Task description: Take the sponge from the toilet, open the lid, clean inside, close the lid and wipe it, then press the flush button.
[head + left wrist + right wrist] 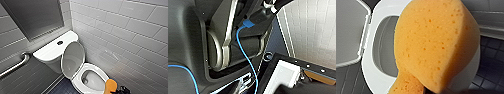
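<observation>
Right hand (120, 90): closed on the sponge (110, 85), gripping it at its narrow near end. The pinched end shows squeezed at the wrist camera's edge, and the rest of the block flares out wide beyond it.

Sponge (436, 42) relative to hand: sticks straight out ahead of the hand. Its long axis runs away from the grip, with the free end toward the bowl (384, 47). One broad porous face is turned to the wrist camera. In the head view it stands roughly on end.

Sponge location: at the front of the toilet (75, 65), over the front right part of the seat ring (100, 72). It partly overlaps the bowl opening as seen from the wrist. Cannot tell whether it touches the ring.

Arm pose: the hand enters at the head view's lower right edge, low and just in front of the toilet. The wrist is angled down at the seat and bowl.

Lid (73, 58): raised, standing near upright against the tank, inner face toward the bowl. Seat ring down.

Flush button (60, 42): middle of the tank top, well apart from the hand.

Surroundings:
- grab bar (15, 66) on the grey tiled wall to the left
- white tiled wall (130, 37) to the right
- dark tiled floor (491, 65) beside the toilet

Left wrist camera: robot's dark housing (188, 37) close up, with a blue cable (245, 55) across it.
</observation>
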